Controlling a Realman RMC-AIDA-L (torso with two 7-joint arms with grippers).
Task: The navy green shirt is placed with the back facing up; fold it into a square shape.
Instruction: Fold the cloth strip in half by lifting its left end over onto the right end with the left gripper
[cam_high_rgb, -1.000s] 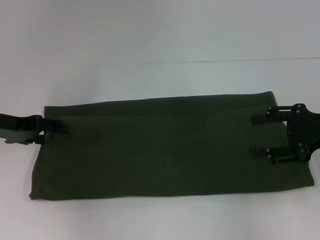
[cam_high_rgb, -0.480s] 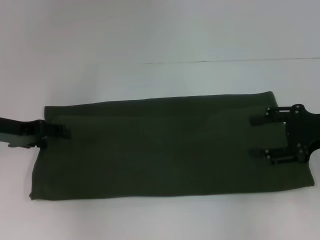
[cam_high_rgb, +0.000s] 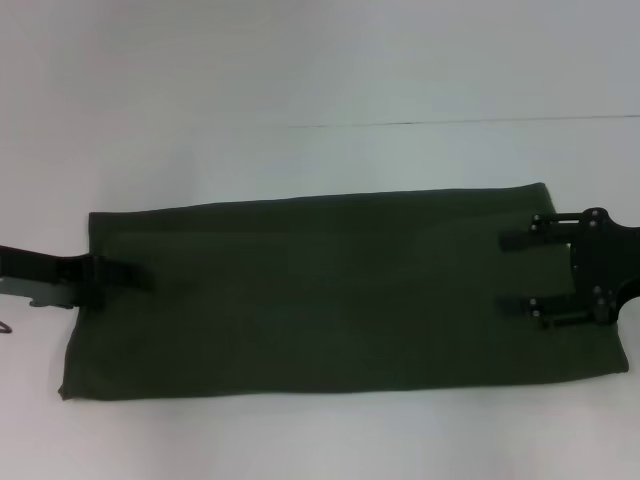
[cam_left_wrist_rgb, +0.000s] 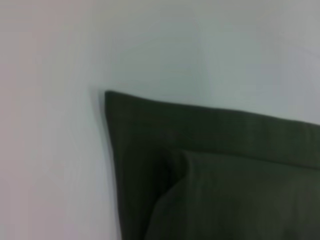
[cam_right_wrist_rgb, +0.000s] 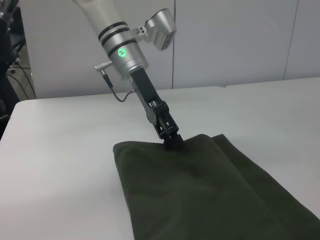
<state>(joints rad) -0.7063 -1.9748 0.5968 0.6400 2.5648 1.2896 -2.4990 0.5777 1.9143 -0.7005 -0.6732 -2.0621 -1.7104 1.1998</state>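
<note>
Shirt (cam_high_rgb: 340, 290) lies flat on the table (cam_high_rgb: 320, 80) as a long band, plain side up, already narrowed lengthwise; the left wrist view shows a folded layer on top near its left end.

Left gripper (cam_high_rgb: 120, 272) sits at the shirt's left edge, low on the cloth. In the right wrist view its tips press into that edge, but I can't tell how far the jaws are open, or if it's actually pinching fabric or just touching.

Right gripper (cam_high_rgb: 518, 272) hovers over the shirt's right end, jaws wide apart, one finger (cam_high_rgb: 520, 238) toward the far hem, the other toward the near hem, holding nothing.

Judgement: the step is taking hold of the ends for a crosswise fold.
- Catch all layers at the left edge, not just the top ply.
- Right jaws should drop and close on the right end before any lift.
- Lift evenly and carry one end over the other, edges aligned to the shirt's long sides.

Nothing else near the shirt. Only risk: layers slipping apart.
</note>
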